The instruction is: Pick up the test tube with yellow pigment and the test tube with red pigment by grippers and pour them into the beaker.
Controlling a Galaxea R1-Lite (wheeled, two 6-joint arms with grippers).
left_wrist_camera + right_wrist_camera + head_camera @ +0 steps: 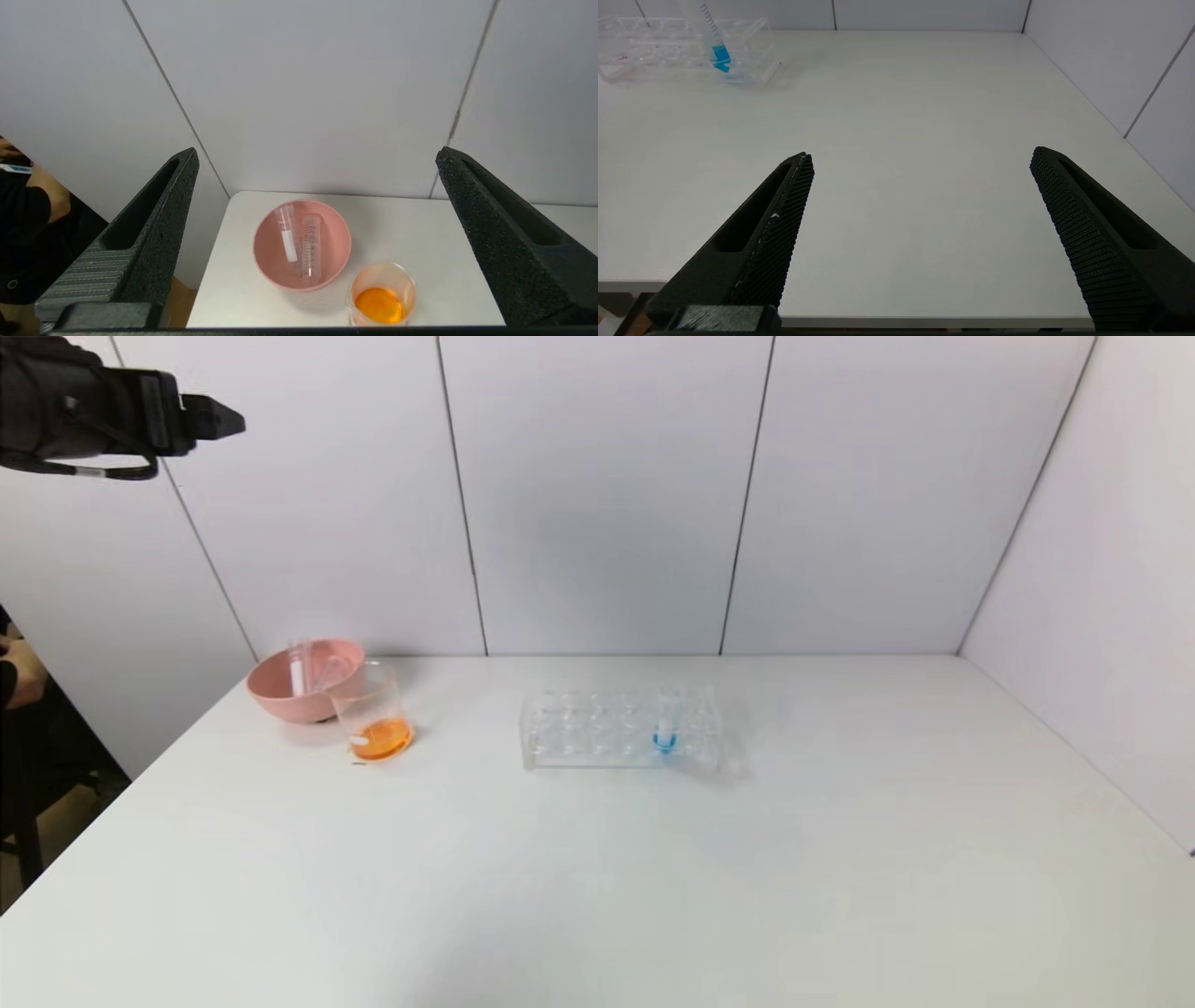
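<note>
Head view: left gripper (pixel 219 420) at upper left of frame, raised well above the white surface (pixel 597 859). Beaker (pixel 373 714) with orange liquid at left centre, touching or just beside the pink bowl (pixel 280 695). Clear rack (pixel 621 733) at centre, one blue-liquid tube (pixel 665 723) upright in it.

Left wrist view: left gripper (pixel 317 158) spread wide, holding nothing. Two emptied tubes in the bowl at lower centre, which is yellow's or red's cannot be told: one (pixel 287 231), another (pixel 311 247).

Right wrist view: right gripper (pixel 920 156) spread wide, empty, low over bare surface.
</note>
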